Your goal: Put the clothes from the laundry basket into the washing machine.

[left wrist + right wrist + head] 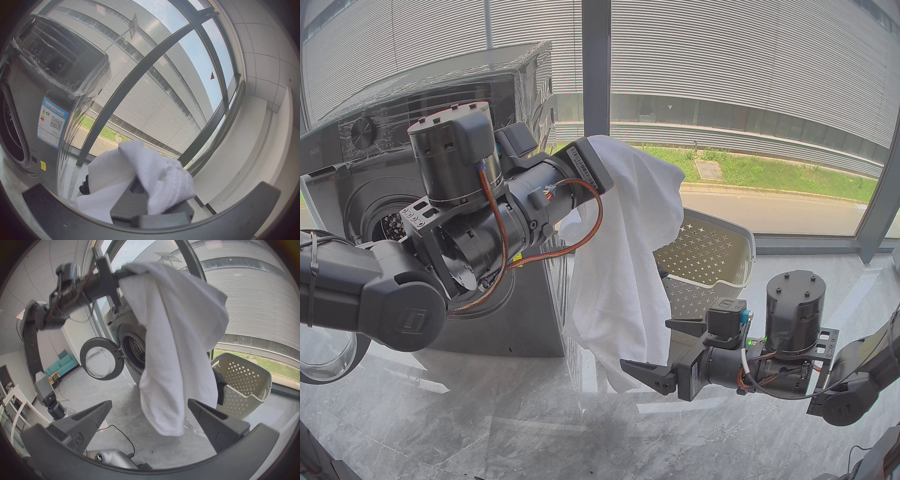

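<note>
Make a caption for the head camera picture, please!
Left gripper holds a white cloth beside the grey metal washing machine; open right gripper hovers by the beige star-holed plastic laundry basket.

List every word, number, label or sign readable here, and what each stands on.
Nothing reads clearly enough to quote.
Blue label on the washing machine's side: print and a square code, too small to read.
Yellow sticker below it: unreadable.
Barcode sticker on the left arm: digits blurred.
Control panel under plastic wrap: symbols, no legible words.

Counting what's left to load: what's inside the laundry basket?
A dark garment shows at the edge of the laundry basket; the white cloth hanging from the left claw hides the rest.
</note>
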Robot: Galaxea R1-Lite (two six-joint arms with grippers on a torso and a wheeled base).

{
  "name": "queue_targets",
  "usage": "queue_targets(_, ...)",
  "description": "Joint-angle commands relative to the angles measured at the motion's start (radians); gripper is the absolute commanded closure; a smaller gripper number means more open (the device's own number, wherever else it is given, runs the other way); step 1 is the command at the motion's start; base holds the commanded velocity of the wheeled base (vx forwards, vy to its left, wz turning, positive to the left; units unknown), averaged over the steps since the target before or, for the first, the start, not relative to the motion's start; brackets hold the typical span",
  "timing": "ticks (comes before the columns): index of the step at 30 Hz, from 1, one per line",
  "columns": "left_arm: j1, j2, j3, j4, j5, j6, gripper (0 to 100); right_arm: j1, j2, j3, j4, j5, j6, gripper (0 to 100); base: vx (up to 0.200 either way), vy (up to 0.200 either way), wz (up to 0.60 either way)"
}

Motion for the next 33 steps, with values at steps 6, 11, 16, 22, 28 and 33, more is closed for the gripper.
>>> queue_targets(6,-0.054,0.002,-0.023,-0.001,0.001,-0.007,100,0.007,0.175,-0.034,0.000,-0.089,-0.015,0,0.000,0.000,0.00)
queue_targets(11,-0.066,0.000,-0.023,-0.002,0.003,-0.007,100,0.007,0.189,-0.042,0.000,-0.126,-0.013,0,0.000,0.000,0.00)
queue_targets(16,-0.080,0.005,-0.023,-0.005,0.003,-0.007,100,-0.013,0.187,-0.043,0.001,-0.158,-0.010,0,0.000,0.000,0.00)
queue_targets(22,-0.081,0.014,-0.025,-0.007,0.003,-0.007,100,-0.012,0.184,-0.046,0.001,-0.146,-0.008,0,0.000,0.000,0.00)
queue_targets(28,-0.080,0.043,-0.051,-0.008,0.006,-0.007,100,0.065,0.183,-0.074,0.001,-0.131,-0.005,0,0.000,0.000,0.00)
queue_targets(33,-0.081,0.072,-0.088,-0.008,0.009,-0.008,100,0.106,0.181,-0.075,0.001,-0.140,-0.004,0,0.000,0.000,0.00)
